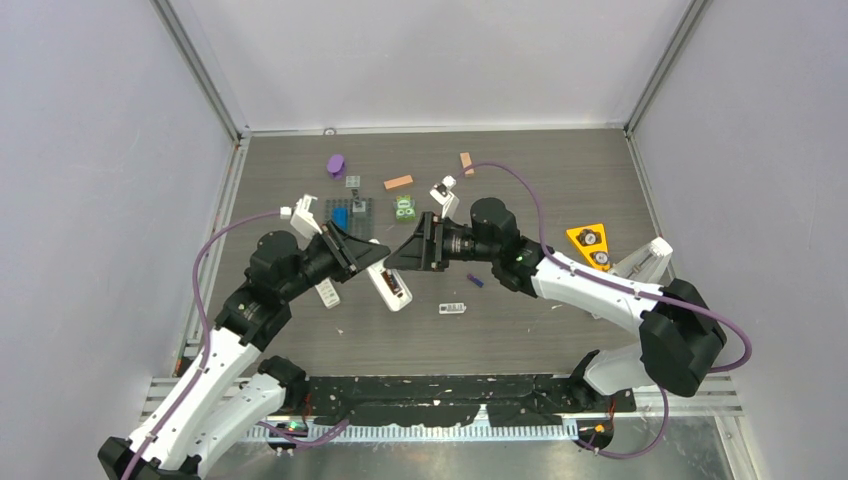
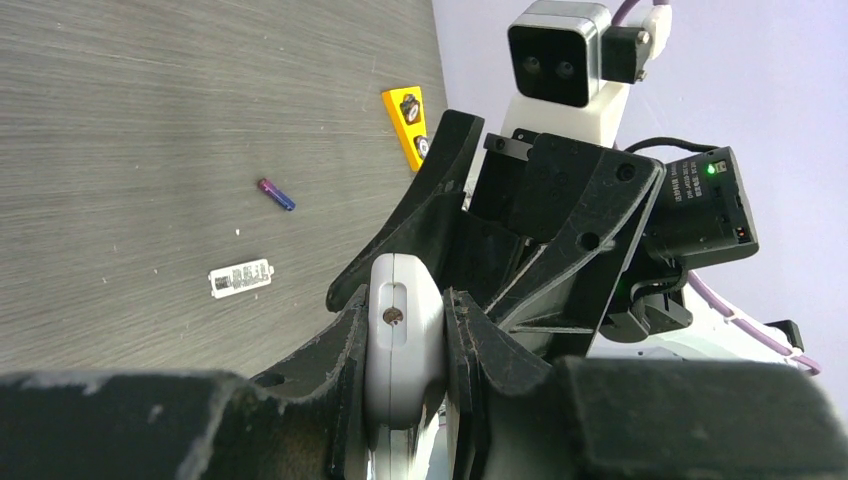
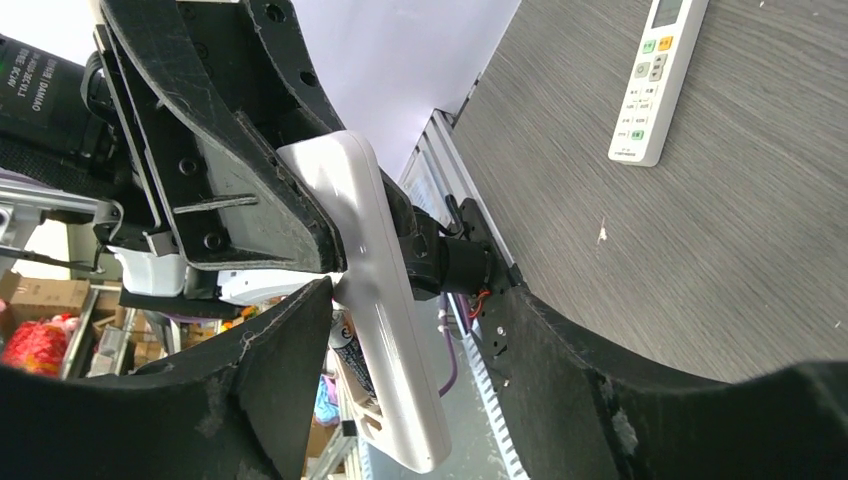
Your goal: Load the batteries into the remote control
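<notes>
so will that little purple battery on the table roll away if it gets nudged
Probably: the purple battery is a cylinder lying on its side on the table, so a sideways push likely rolls it. Being thin, it may slip from a grip.

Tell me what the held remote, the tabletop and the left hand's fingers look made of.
The remote looks like white plastic: smooth moulded shell, soft sheen, one recessed screw. The tabletop is grey with fine wood-grain streaks, matte, probably laminate. The fingers of the left hand are matte black with rough, frayed edges, perhaps printed plastic.
</notes>
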